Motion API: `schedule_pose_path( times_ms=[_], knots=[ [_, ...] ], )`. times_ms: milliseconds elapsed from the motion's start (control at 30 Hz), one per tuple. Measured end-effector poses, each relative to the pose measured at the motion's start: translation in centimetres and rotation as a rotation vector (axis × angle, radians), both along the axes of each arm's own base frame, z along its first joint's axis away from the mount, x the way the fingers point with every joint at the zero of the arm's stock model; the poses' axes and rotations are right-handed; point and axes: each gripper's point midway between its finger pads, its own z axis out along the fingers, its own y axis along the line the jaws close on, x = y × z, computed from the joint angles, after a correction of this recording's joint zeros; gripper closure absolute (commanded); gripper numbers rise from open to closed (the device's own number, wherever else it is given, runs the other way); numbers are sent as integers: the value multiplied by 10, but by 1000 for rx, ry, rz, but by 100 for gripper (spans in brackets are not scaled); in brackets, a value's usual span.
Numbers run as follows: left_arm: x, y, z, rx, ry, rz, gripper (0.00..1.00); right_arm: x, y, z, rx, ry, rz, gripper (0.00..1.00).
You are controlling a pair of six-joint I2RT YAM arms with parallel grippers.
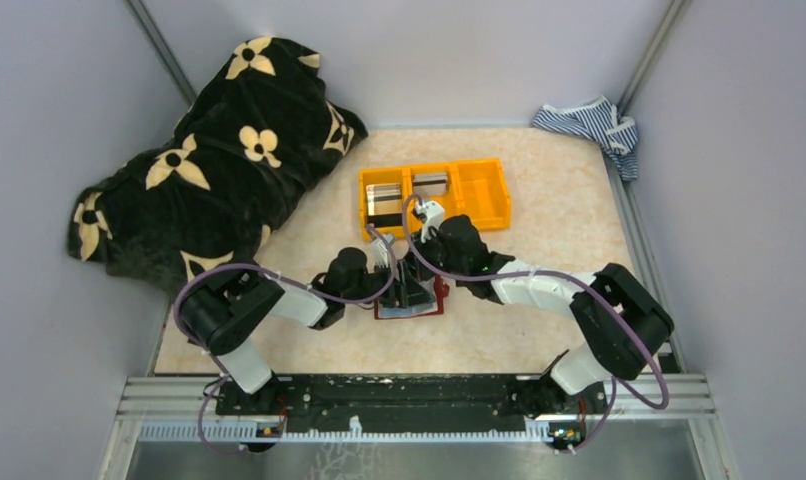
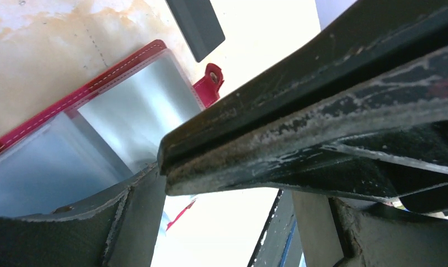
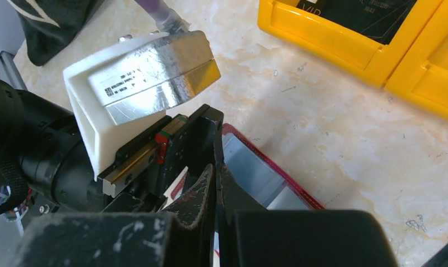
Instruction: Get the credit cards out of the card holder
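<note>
The card holder [image 1: 431, 306] lies open on the table in front of both arms, dark red with pale blue pockets [image 2: 127, 111] and a small closing tab [image 2: 211, 82]. My left gripper [image 1: 394, 287] is open, its fingers [image 2: 71, 228] spread wide and resting low over the wallet. My right gripper [image 3: 216, 167] reaches in from the right. It is shut, with no credit card showing between or past the fingertips. One right finger [image 2: 299, 133] crosses the left wrist view.
An orange three-compartment bin [image 1: 484, 190] stands just behind the wallet, with cards [image 1: 384, 200] in its left and middle sections. A black blanket with cream flowers [image 1: 209, 160] fills the back left. A striped cloth [image 1: 589, 125] lies in the back right corner.
</note>
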Motion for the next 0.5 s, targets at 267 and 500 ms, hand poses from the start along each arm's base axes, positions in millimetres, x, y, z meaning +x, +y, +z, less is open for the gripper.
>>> schedule_pose_path(
  times_ms=[267, 500],
  knots=[
    [4, -9, 3, -37, -28, -25, 16, 0, -15, -9, 23, 84, 5, 100],
    [5, -11, 11, -64, -50, -30, 16, -9, -30, -38, -4, 175, 2, 100]
  ],
)
